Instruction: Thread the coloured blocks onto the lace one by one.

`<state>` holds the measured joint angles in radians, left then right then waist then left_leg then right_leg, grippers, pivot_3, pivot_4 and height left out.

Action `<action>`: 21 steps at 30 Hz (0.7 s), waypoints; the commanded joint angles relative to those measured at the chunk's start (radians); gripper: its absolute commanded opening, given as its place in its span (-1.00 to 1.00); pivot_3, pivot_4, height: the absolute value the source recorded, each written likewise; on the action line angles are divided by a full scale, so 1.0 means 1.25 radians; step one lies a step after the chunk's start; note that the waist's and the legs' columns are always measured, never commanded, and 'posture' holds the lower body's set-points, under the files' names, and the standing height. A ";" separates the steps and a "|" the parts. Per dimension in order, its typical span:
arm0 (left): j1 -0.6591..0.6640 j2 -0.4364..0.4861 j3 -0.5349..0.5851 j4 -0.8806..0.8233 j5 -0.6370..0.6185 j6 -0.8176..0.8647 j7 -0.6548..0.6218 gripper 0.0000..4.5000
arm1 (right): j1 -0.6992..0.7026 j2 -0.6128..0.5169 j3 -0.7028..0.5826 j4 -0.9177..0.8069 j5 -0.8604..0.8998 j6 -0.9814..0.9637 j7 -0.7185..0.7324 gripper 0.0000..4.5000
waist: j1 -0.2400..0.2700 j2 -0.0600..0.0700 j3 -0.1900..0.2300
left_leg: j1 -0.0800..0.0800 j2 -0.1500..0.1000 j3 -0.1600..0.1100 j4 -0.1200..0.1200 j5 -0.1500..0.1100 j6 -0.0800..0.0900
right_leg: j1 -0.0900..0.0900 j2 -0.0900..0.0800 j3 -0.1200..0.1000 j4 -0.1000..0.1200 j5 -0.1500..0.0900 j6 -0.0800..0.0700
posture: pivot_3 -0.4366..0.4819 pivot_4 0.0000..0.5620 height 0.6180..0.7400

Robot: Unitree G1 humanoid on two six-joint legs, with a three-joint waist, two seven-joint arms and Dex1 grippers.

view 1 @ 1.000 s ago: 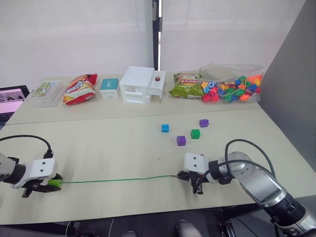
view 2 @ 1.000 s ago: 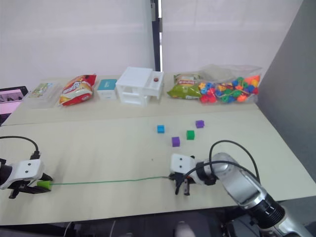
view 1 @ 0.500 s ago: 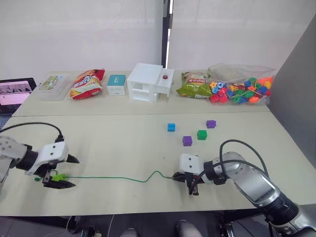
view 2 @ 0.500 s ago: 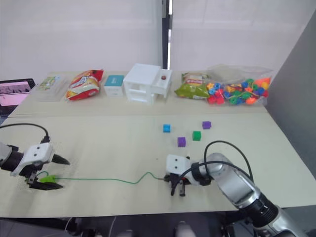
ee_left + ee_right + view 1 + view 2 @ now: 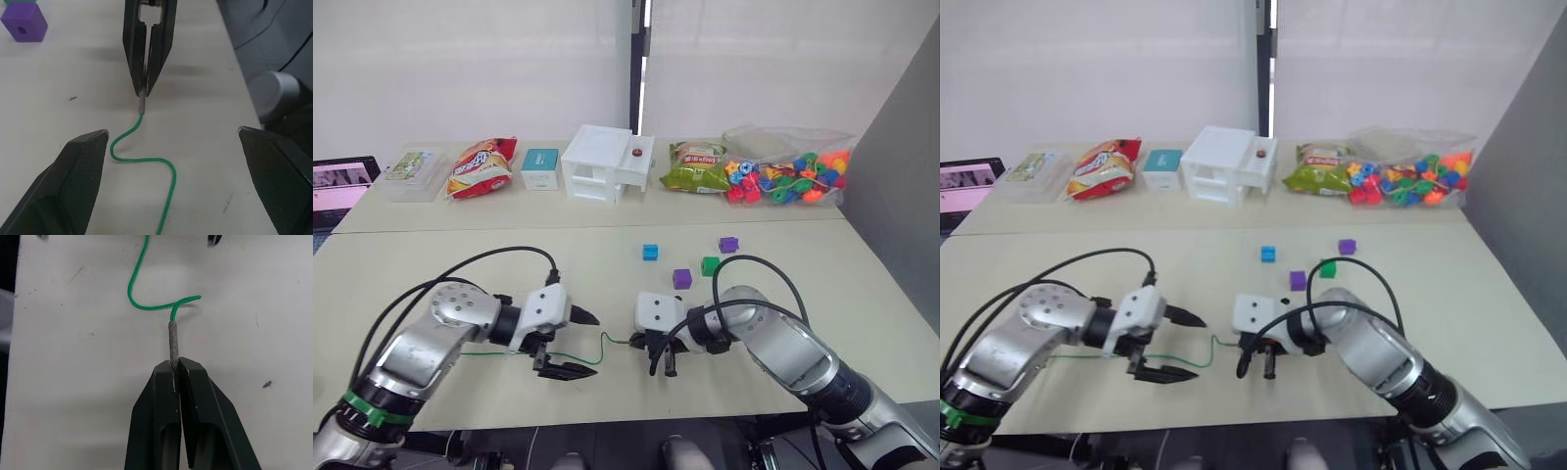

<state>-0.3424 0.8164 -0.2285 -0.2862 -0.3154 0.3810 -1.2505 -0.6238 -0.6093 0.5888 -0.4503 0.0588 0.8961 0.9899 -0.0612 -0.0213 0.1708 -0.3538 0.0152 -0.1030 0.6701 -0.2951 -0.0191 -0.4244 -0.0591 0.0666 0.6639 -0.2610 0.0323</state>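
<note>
Only a light-green block had gone onto the lace (image 5: 603, 340) yet, as far as the views showed. The blue block (image 5: 650, 253), two purple blocks (image 5: 682, 279) and (image 5: 728, 245), and a green block (image 5: 710, 265) sat loose on the desk (image 5: 460, 264), grouped just beyond the right arm. So most of the threading job seemed still ahead.

The right hand (image 5: 174, 364) was clamped shut on the lace's stiff grey tip (image 5: 172, 340), low over the desk near its front edge. The left hand (image 5: 570, 343) faced it from close by with its fingers spread wide, gripping nothing, the green cord lying slack between them.

From the head views the lace was a thin green squiggle between the two hands, and the grip itself was too small to judge. The wrist views supplied that: the right one showed the tip pinched between the closed fingers with the cord curling away from it, and the left one showed the cord snaking between its own open fingers (image 5: 78, 171) toward the right hand, with a purple block (image 5: 23, 27) off to one side.
</note>
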 commanded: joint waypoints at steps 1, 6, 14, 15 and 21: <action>-0.006 -0.024 -0.039 0.027 0.057 -0.055 0.020 0.98 | -0.020 0.000 0.014 -0.017 -0.009 0.025 -0.015 -1.00 | 0.000 0.000 0.000 | 0.000 0.000 0.000 0.000 0.000 0.000 | 0.000 0.000 0.000 0.000 0.000 0.000 | -0.05 -0.47 1.00; -0.008 -0.055 -0.041 0.063 0.047 -0.069 0.013 0.98 | -0.019 -0.005 0.014 -0.033 0.002 0.047 -0.021 -1.00 | 0.002 0.000 0.000 | 0.000 0.000 0.000 0.000 0.000 0.000 | 0.000 0.000 0.000 0.000 0.000 0.000 | -0.05 -0.47 1.00; -0.059 -0.116 -0.062 0.168 0.078 -0.120 0.006 0.98 | -0.022 -0.009 0.012 -0.039 0.013 0.059 -0.028 -1.00 | 0.012 0.000 0.000 | 0.000 0.000 0.000 0.002 0.000 0.000 | 0.000 0.000 0.000 0.000 0.000 0.000 | -0.05 -0.47 1.00; -0.068 -0.125 -0.065 0.181 0.080 -0.124 0.007 0.98 | -0.022 -0.010 0.011 -0.040 0.013 0.060 -0.028 -1.00 | 0.013 0.000 0.000 | 0.000 0.000 0.000 0.002 0.000 0.000 | 0.000 0.000 0.000 0.000 0.000 0.000 | -0.05 -0.47 1.00; -0.094 -0.167 -0.084 0.224 0.101 -0.143 0.002 0.72 | -0.021 -0.008 0.006 -0.047 0.017 0.071 -0.034 -1.00 | 0.014 0.000 0.000 | -0.001 -0.001 0.000 0.004 0.000 0.000 | 0.001 0.000 0.000 0.000 0.000 0.000 | -0.05 -0.47 1.00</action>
<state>-0.4471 0.6151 -0.3316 0.0007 -0.1927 0.2214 -1.2402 -0.6375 -0.6184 0.6140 -0.4709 0.0632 0.9776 0.9526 -0.0437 -0.0214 0.1708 -0.3549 0.0145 -0.1032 0.6753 -0.2951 -0.0190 -0.4235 -0.0594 0.0664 0.6641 -0.2609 0.0326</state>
